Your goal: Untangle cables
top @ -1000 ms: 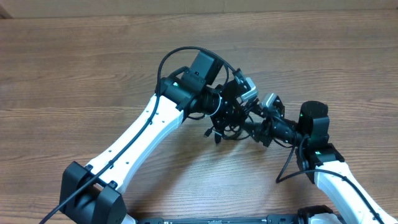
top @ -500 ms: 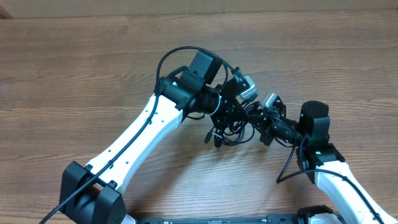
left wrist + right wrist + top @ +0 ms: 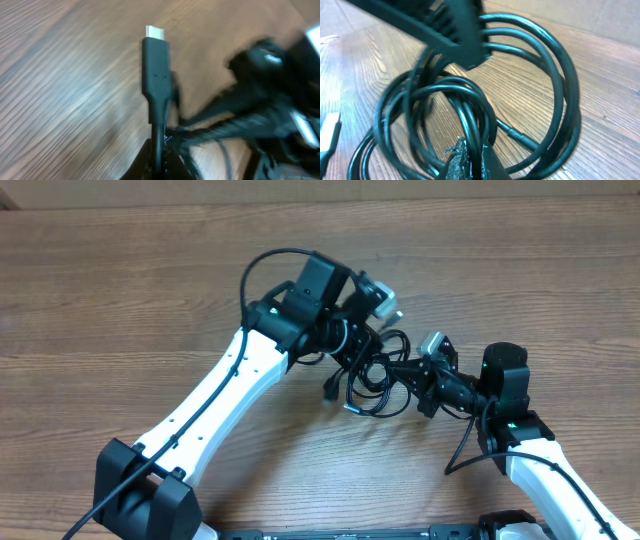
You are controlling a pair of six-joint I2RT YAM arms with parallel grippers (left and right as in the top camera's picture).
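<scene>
The cables [image 3: 377, 380] form a loose black coil held above the wooden table between the two arms. My left gripper [image 3: 357, 352] is at the coil's upper left, shut on one cable. In the left wrist view that cable [image 3: 158, 127] rises straight out of my left gripper [image 3: 160, 152] and ends in a black plug with a silver tip [image 3: 157, 70]. My right gripper [image 3: 399, 368] comes in from the right and is shut on one strand of the coil. In the right wrist view that strand [image 3: 470, 125] passes between the tips of my right gripper [image 3: 473, 159], with several loops [image 3: 560, 85] around it.
The left arm's white link [image 3: 215, 405] runs from the lower left, and the right arm's base [image 3: 505, 380] stands at the right. The left gripper's dark finger [image 3: 437, 22] crosses the top of the right wrist view. A loose plug [image 3: 329, 131] lies at that view's left edge.
My right gripper closed on a strand of the coil. My left gripper then moved up and to the left with its cable, and the tight bundle spread into wider loops.
</scene>
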